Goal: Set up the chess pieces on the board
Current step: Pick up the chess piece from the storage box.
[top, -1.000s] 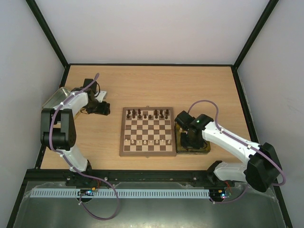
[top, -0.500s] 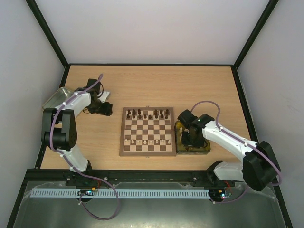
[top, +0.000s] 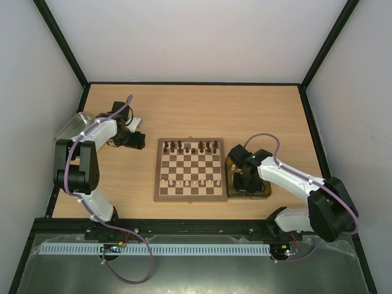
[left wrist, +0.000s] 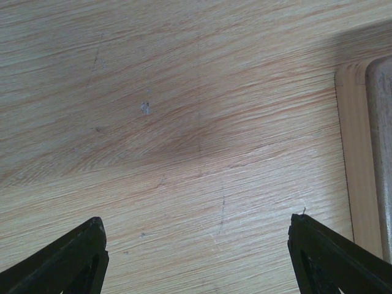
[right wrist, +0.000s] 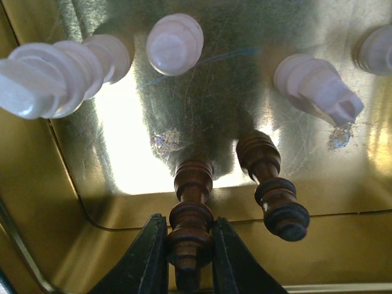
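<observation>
The board (top: 188,170) lies mid-table with dark pieces (top: 193,147) along its far rows and pale pieces (top: 195,182) on a near row. My right gripper (top: 243,177) is down in a gold tray (top: 267,193) right of the board. In the right wrist view the gripper (right wrist: 190,245) is shut on a dark brown piece (right wrist: 192,214). A second dark piece (right wrist: 272,193) stands beside it, and several cream pieces (right wrist: 174,43) lie further in. My left gripper (top: 136,141) is open and empty over bare wood, its fingertips (left wrist: 73,257) wide apart.
A metal tray (top: 72,125) sits at the far left by the left arm; the board's edge (left wrist: 380,153) shows in the left wrist view. The gold tray's wall (right wrist: 30,202) rises close around the right gripper.
The right arm has sunk further into the gold tray and drawn slightly toward the near edge. The left gripper shifted a little right, then held still.
</observation>
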You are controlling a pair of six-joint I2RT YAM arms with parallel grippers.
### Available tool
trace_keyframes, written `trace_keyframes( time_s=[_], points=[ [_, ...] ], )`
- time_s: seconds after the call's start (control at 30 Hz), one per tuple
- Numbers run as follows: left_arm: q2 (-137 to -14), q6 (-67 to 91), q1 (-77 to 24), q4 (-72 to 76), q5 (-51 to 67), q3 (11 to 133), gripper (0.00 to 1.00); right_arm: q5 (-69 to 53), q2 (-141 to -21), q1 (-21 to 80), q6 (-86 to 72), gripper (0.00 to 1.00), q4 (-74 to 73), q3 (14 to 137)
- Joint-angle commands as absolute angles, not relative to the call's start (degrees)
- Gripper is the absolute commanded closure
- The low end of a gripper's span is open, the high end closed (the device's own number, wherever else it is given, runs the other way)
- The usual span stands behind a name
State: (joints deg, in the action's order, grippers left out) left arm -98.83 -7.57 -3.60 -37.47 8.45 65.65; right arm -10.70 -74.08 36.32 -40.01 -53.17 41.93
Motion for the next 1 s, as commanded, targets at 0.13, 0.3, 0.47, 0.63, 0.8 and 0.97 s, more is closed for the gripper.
trace_keyframes(
  time_s=[0.13, 0.3, 0.47, 0.63, 0.8, 0.97],
  points=[
    [-98.5, -7.5, -3.8, -37.3, 8.4, 65.7, 0.18, -8.5, -75.6, 36.0, -39.4, 0.9, -54.4, 44.2],
    [-98.5, -7.6, -3.8, -36.9, 8.5, 65.4, 0.18, -7.5, -75.3, 36.0, -39.1, 0.91, -56.9, 46.8],
    [-98.8, -7.6, -3.8, -36.9, 8.6, 65.6, 0.18, -6.8, -75.0, 36.0, -38.3, 0.91, -60.9, 50.6],
    [-99.0, -7.7, -3.8, -37.0, 8.9, 65.6, 0.18, -6.0, -74.9, 36.0, -36.7, 0.91, -65.7, 55.5],
    [-99.2, -7.6, -3.8, -37.2, 9.1, 65.8, 0.18, -5.8, -78.6, 36.0, -34.8, 0.91, -70.8, 67.4],
    [-99.5, -7.6, -3.9, -37.3, 9.1, 66.1, 0.18, -5.6, -88.4, 36.7, -31.9, 0.91, -73.0, 82.4]
  ],
)
